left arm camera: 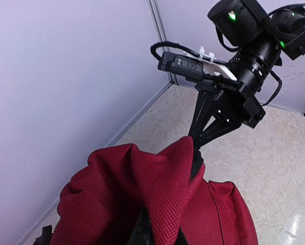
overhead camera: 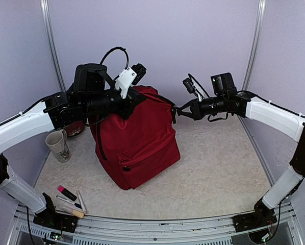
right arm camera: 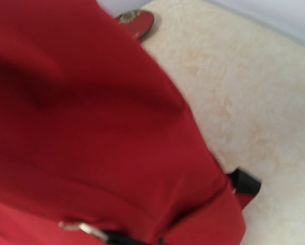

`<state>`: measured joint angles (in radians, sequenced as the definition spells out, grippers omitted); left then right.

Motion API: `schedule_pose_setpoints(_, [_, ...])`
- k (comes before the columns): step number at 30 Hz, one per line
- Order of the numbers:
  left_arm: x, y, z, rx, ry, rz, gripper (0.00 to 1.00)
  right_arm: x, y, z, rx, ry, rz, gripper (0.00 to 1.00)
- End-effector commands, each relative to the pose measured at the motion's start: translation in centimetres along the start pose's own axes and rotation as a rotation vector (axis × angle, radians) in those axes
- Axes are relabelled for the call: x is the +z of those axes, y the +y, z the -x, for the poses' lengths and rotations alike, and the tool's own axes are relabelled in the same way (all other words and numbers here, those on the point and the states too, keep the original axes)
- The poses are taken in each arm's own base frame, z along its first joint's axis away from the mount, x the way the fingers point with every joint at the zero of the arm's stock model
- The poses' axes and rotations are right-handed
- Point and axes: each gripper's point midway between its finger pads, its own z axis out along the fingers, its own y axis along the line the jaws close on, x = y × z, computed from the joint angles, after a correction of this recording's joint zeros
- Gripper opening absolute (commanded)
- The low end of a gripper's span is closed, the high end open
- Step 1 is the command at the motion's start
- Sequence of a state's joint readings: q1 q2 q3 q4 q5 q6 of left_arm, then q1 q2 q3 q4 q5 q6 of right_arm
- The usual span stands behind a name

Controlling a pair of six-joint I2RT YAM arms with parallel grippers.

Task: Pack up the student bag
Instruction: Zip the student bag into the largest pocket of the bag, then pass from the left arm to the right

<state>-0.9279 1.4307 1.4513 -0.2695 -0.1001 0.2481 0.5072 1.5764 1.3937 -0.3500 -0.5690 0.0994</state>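
Note:
The student bag is a large dark red backpack standing upright mid-table, front pocket facing me. My left gripper is at its top left, shut on a raised fold of red fabric; its fingers are mostly hidden under the cloth. My right gripper is at the bag's top right, shut on the pull at the end of the black zipper, and it also shows in the left wrist view. The right wrist view is blurred and filled by the bag, with a metal zipper pull low down.
A patterned mug stands left of the bag. A dark red round dish lies behind it, and also shows in the right wrist view. A pink highlighter and pens lie at the front left. Walls enclose the table.

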Motion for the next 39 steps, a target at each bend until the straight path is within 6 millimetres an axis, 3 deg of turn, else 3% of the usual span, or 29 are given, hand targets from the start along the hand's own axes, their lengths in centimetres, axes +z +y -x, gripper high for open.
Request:
schedule_pose_setpoints(1, [-6.1,4.1,8.4,-0.056,-0.284,0.099,0.00,0.8,-5.3,-5.3,0.134,0.098,-0.145,0.00])
schedule_pose_setpoints(10, [-6.1,6.5,8.7,-0.106,-0.275,0.178,0.00,1.8,-4.8,-8.9,0.202,0.119,-0.082,0.00])
schedule_pose_setpoints(15, [-5.6,6.8,8.0,-0.105,-0.244,0.185,0.00,1.0,-4.0,-8.5,0.170,0.094,-0.067,0.00])
schedule_pose_setpoints(17, [-5.9,7.2,8.0,-0.116,-0.251,0.195,0.00,1.0,-3.9,-9.5,0.186,0.105,-0.067,0.00])
schedule_pose_setpoints(22, [-5.9,6.8,7.2,-0.112,-0.257,0.171,0.00,2.3,-3.5,-14.6,0.283,0.150,-0.002,0.00])
schedule_pose_setpoints(24, [-5.7,6.5,6.5,-0.109,-0.247,0.164,0.00,2.6,-3.0,-14.8,0.294,0.142,0.023,0.00])
schedule_pose_setpoints(26, [-5.7,6.3,6.0,-0.108,-0.246,0.157,0.00,2.4,-2.3,-13.6,0.270,0.111,0.042,0.00])
schedule_pose_setpoints(29, [-6.1,5.9,5.5,-0.112,-0.251,0.138,0.00,0.9,-1.0,-10.5,0.192,0.035,0.058,0.40])
schedule_pose_setpoints(31, [-6.5,5.3,5.4,-0.110,-0.269,0.109,0.00,-0.8,-0.1,-8.2,0.126,-0.034,0.030,0.54])
schedule_pose_setpoints(33, [-6.8,5.0,5.4,-0.111,-0.281,0.093,0.00,-2.4,0.9,-6.1,0.062,-0.111,-0.011,0.84])
schedule_pose_setpoints(36, [-6.9,4.7,5.4,-0.123,-0.287,0.068,0.00,-3.7,3.9,-3.9,-0.060,-0.209,-0.022,0.96])
schedule_pose_setpoints(39, [-6.7,4.7,5.2,-0.140,-0.290,0.043,0.00,-3.4,8.4,-1.8,-0.201,-0.282,0.027,0.98])
